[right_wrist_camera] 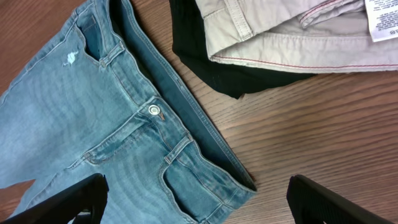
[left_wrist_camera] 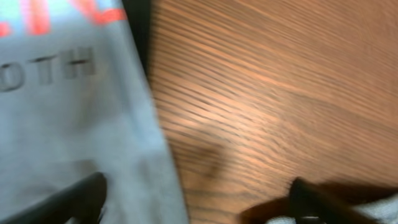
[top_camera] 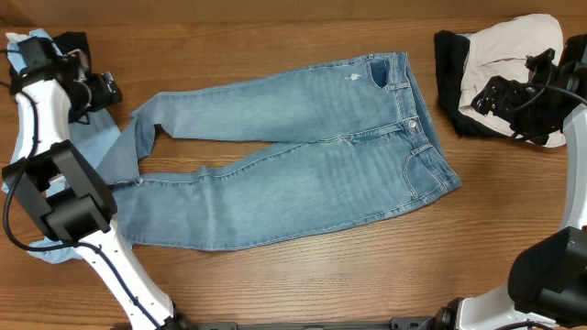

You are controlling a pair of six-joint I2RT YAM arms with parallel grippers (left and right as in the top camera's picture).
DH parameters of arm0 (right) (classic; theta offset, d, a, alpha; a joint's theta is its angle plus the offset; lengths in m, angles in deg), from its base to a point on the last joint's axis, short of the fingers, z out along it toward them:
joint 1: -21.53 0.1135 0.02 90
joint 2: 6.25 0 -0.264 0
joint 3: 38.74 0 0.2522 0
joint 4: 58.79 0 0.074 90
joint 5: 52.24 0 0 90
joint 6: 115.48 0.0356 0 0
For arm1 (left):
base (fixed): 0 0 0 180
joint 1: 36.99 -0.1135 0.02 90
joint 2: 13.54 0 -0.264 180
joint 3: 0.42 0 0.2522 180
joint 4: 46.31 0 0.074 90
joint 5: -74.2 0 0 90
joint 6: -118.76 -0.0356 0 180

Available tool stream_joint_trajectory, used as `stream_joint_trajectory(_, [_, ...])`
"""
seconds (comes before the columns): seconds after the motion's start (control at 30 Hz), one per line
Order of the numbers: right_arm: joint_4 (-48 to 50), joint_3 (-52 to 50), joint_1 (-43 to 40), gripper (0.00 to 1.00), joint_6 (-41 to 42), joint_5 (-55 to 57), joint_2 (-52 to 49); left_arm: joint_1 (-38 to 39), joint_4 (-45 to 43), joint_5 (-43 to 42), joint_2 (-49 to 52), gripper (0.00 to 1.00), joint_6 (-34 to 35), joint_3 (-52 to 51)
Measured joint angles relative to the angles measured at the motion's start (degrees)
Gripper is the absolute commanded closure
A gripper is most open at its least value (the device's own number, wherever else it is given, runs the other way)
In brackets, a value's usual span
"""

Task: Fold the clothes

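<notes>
Light-blue denim jeans (top_camera: 293,156) lie flat across the middle of the table, front up, waistband to the right and both legs reaching left. Their button and front pocket (right_wrist_camera: 153,111) fill the left of the right wrist view. My left gripper (top_camera: 106,92) hovers by the leg hems at the far left. It is open (left_wrist_camera: 199,205), with nothing between its fingers, over the edge of a pale-blue printed T-shirt (left_wrist_camera: 68,112) and bare wood. My right gripper (top_camera: 483,96) is open (right_wrist_camera: 199,208) in the air beside the jeans' waist.
Beige trousers (top_camera: 504,50) lie on a black garment (top_camera: 449,73) at the back right corner, also seen as beige trousers (right_wrist_camera: 292,31) over black cloth (right_wrist_camera: 211,68). The pale-blue T-shirt (top_camera: 92,147) spreads under the left arm. Another dark garment (top_camera: 73,41) sits at the back left.
</notes>
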Motion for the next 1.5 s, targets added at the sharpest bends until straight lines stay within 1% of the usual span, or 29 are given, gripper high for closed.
stream_joint_trajectory(0.07, [0.1, 0.0, 0.0, 0.03, 0.0, 0.0, 0.0, -2.2, 3.2, -5.0, 0.0, 0.0, 3.8, 1.6])
stream_joint_trajectory(0.1, [0.2, 0.0, 0.0, 0.04, 0.0, 0.0, 0.0, -3.0, 8.2, -8.8, 0.0, 0.0, 4.3, 3.7])
stream_joint_trajectory(0.13, [0.4, 0.0, 0.0, 0.04, 0.0, 0.0, 0.0, -3.6, 16.5, -12.8, 0.0, 0.0, 3.5, 7.5])
stream_joint_trajectory(0.17, [0.6, 0.0, 0.0, 0.04, 0.0, 0.0, 0.0, -3.7, 24.1, -13.7, 0.1, 0.0, 0.6, 10.9])
stream_joint_trajectory(0.2, [0.8, 0.0, 0.0, 0.04, 0.0, 0.0, 0.0, -3.4, 31.0, -12.9, 0.0, 0.0, -2.1, 14.0])
stream_joint_trajectory(0.23, [1.2, 0.0, 0.0, 0.04, 0.0, 0.0, 0.0, -2.7, 38.4, -9.8, 0.0, 0.0, -5.3, 17.2])
stream_joint_trajectory(0.27, [1.3, 0.0, 0.0, 0.04, 0.0, 0.0, 0.0, -1.4, 42.9, -5.4, -0.1, 0.0, -7.4, 20.0])
stream_joint_trajectory(0.3, [1.4, 0.0, 0.0, 0.04, 0.0, -0.1, 0.0, -0.2, 44.4, -2.3, -0.3, 0.0, -8.3, 21.2])
stream_joint_trajectory(0.33, [1.3, 0.0, 0.0, 0.04, 0.0, -0.1, 0.0, 1.8, 46.3, 2.8, -0.4, 0.0, -9.3, 22.0])
stream_joint_trajectory(0.47, [1.4, 0.0, 0.0, 0.03, 0.0, -0.4, 0.0, 6.5, 48.4, 12.3, -0.5, 0.0, -11.8, 18.6])
stream_joint_trajectory(0.6, [1.0, 0.0, 0.0, 0.03, 0.0, -0.5, 0.0, 10.0, 40.7, 22.2, -0.5, 0.0, -12.6, 7.5])
stream_joint_trajectory(0.63, [1.0, 0.0, 0.0, 0.02, 0.0, -0.5, 0.0, 10.9, 39.6, 25.5, -0.5, 0.03, -11.6, 5.2])
stream_joint_trajectory(0.67, [1.0, 0.0, 0.0, 0.02, 0.0, -0.5, 0.0, 11.5, 39.1, 28.8, -0.5, 0.29, -9.6, 4.1])
stream_joint_trajectory(0.7, [1.0, 0.0, 0.0, 0.02, 0.0, -0.5, 0.0, 11.8, 38.6, 31.6, -0.5, 0.59, -7.7, 3.7])
stream_joint_trajectory(0.73, [1.0, 0.0, 0.0, 0.02, 0.0, -0.5, 0.0, 11.8, 38.5, 33.5, -0.5, 0.96, -6.1, 3.7])
stream_joint_trajectory(0.77, [1.1, 0.0, 0.0, 0.02, 0.0, -0.5, 0.0, 11.5, 38.3, 35.2, -0.5, 0.96, -4.7, 3.7])
stream_joint_trajectory(0.87, [1.5, 0.0, 0.0, 0.02, 0.0, -0.5, 0.0, 10.3, 38.4, 36.7, -0.5, 0.96, -1.5, 4.8])
stream_joint_trajectory(0.93, [1.6, 0.0, 0.0, 0.02, 0.0, -0.5, 0.0, 9.2, 38.2, 36.2, -0.5, 0.96, -0.3, 8.2])
stream_joint_trajectory(1.0, [1.6, 0.0, 0.0, 0.02, 0.0, -0.5, 0.0, 8.2, 35.6, 35.8, -0.5, 0.96, 0.1, 12.1])
stream_joint_trajectory(1.03, [1.6, 0.0, 0.0, 0.03, 0.0, -0.9, 0.0, 7.5, 31.2, 35.7, -0.5, 0.94, 0.4, 13.6])
stream_joint_trajectory(1.07, [1.6, 0.0, 0.0, 0.02, 0.0, -1.0, 0.0, 6.8, 28.3, 35.4, -0.5, 0.7, 0.7, 14.1])
stream_joint_trajectory(1.1, [1.6, 0.0, 0.0, 0.02, 0.0, -1.1, 0.0, 6.4, 25.4, 35.1, -0.5, 0.0, 1.1, 14.1])
stream_joint_trajectory(1.13, [1.6, 0.0, 0.0, 0.02, 0.0, -1.3, 0.0, 5.5, 21.6, 34.9, -0.5, 0.0, 1.6, 14.1])
stream_joint_trajectory(1.2, [1.6, 0.0, 0.0, 0.02, 0.0, -1.4, 0.0, 3.9, 17.5, 34.8, -0.5, 0.0, 2.7, 14.2])
stream_joint_trajectory(1.3, [1.7, 0.0, 0.0, 0.03, 0.0, -1.4, 0.0, 1.4, 16.7, 34.4, -0.5, 0.0, 4.2, 14.2])
stream_joint_trajectory(1.37, [1.6, 0.0, 0.0, 0.05, 0.0, -1.4, 0.0, 0.2, 18.8, 32.3, -0.5, 0.0, 4.4, 14.2])
stream_joint_trajectory(1.4, [1.7, 0.0, 0.0, 0.05, 0.0, -1.4, 0.0, -0.7, 21.0, 29.8, -0.5, 0.0, 4.4, 14.3])
stream_joint_trajectory(1.47, [1.7, 0.0, 0.0, 0.05, 0.0, -1.4, 0.0, -1.7, 27.0, 24.3, -0.5, 0.0, 4.1, 15.1])
stream_joint_trajectory(1.5, [1.8, 0.0, 0.0, 0.05, 0.0, -1.4, 0.0, -2.0, 32.8, 20.6, -0.5, 0.0, 3.5, 16.9])
